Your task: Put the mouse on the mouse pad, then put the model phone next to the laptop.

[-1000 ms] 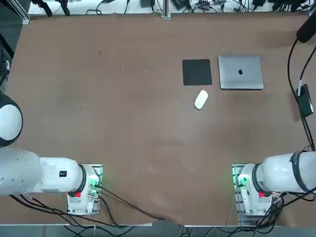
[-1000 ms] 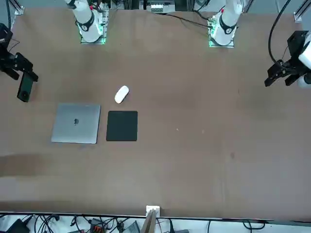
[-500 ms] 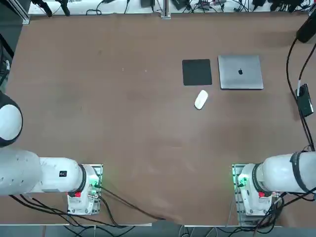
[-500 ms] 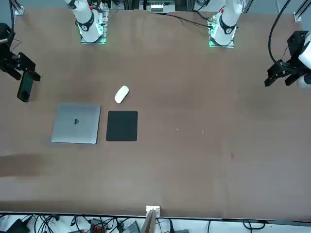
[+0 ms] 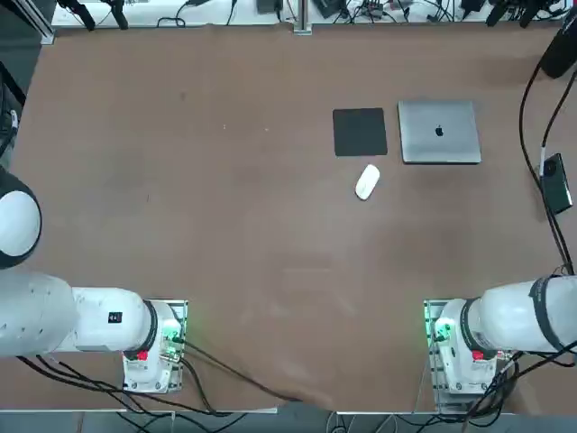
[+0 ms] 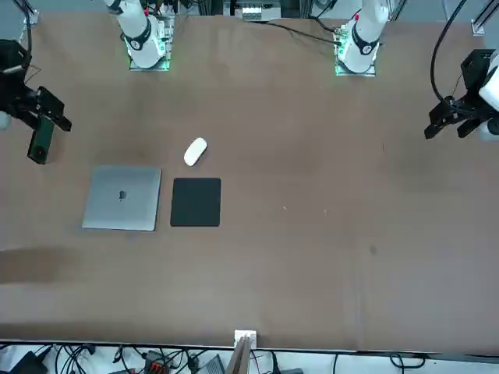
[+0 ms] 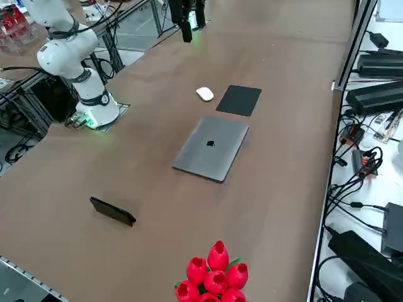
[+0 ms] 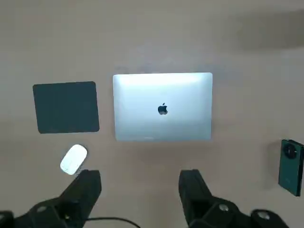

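While the right gripper (image 8: pixel 140 190) hangs high with its fingers spread wide and empty, the mouse (image 8: pixel 73 159) lies on the table just off the mouse pad (image 8: pixel 66 107)

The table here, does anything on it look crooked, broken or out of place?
Nothing looks broken or spilled. The mouse lies slightly askew beside the mouse pad, not on it, and the model phone sits apart from the laptop, near the table's edge. The open right hand holds nothing.
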### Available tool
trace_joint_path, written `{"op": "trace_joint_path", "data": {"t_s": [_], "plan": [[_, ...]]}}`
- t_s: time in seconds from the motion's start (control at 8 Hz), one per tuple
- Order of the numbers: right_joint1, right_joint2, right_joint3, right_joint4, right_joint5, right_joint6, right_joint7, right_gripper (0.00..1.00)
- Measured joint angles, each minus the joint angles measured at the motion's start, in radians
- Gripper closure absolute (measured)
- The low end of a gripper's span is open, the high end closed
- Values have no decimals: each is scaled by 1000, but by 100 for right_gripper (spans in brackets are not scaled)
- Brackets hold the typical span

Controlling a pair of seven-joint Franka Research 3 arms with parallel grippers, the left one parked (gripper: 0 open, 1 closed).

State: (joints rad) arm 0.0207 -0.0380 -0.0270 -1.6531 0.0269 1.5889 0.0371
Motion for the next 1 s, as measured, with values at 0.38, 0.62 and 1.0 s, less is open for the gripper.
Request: {"op": "trace_joint_path", "data": {"t_s": [0.38,0.62,1.0], "plan": [[68,94,2,-10,39,-197,16,0],[142,191,5,-16,94,-210,130,0],[218,251,5,-142,227,27,444,0]]}}
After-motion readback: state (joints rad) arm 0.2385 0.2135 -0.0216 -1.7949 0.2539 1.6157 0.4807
